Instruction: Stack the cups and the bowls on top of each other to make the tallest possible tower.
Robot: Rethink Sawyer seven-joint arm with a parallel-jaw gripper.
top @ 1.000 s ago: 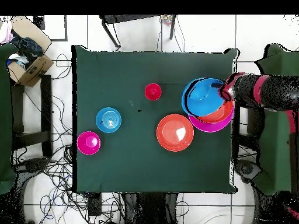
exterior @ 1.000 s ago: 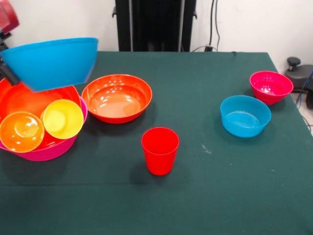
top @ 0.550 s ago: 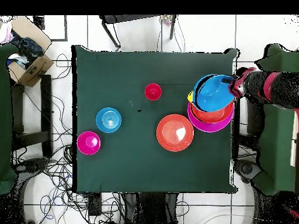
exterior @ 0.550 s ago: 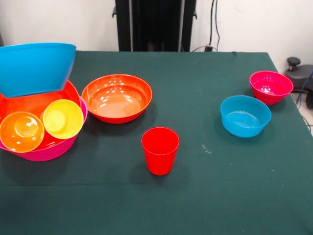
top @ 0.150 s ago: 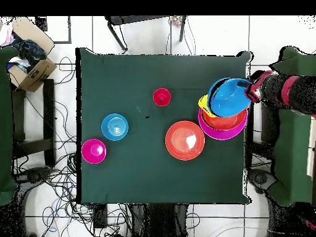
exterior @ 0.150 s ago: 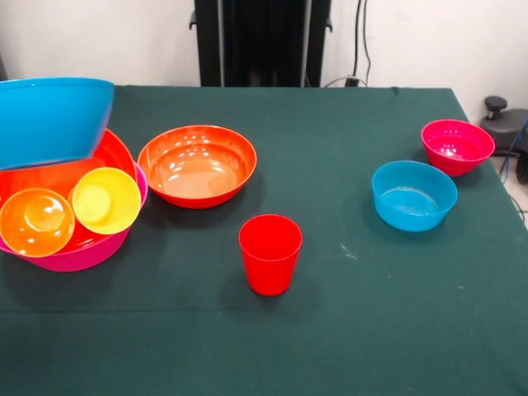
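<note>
The large blue bowl (exterior @ 0.150 s ago: 49,120) hangs tilted over the far left of the nested bowls, partly cut off by the front view's edge. Overhead, my gripper (top @ 0.150 s ago: 252,91) is shut on the rim of this blue bowl (top @ 0.150 s ago: 227,97) at the table's right edge; the front view does not show the gripper. Below it, an orange-red bowl (exterior @ 0.150 s ago: 58,175) sits inside the pink bowl (exterior @ 0.150 s ago: 82,254) and holds an orange cup (exterior @ 0.150 s ago: 35,221) and a yellow cup (exterior @ 0.150 s ago: 106,200) lying on their sides. A red cup (exterior @ 0.150 s ago: 270,253) stands upright mid-table.
A second orange-red bowl (exterior @ 0.150 s ago: 196,165) stands beside the pink one. A small blue bowl (exterior @ 0.150 s ago: 413,195) and a small magenta bowl (exterior @ 0.150 s ago: 457,146) sit at the far right. Overhead, a cardboard box (top @ 0.150 s ago: 29,62) and cables lie on the floor beyond the table.
The large blue bowl has moved with the arm toward the table's edge, left in the front view, and now sits a little lower over the nested bowls. The gripper has left the front view.
</note>
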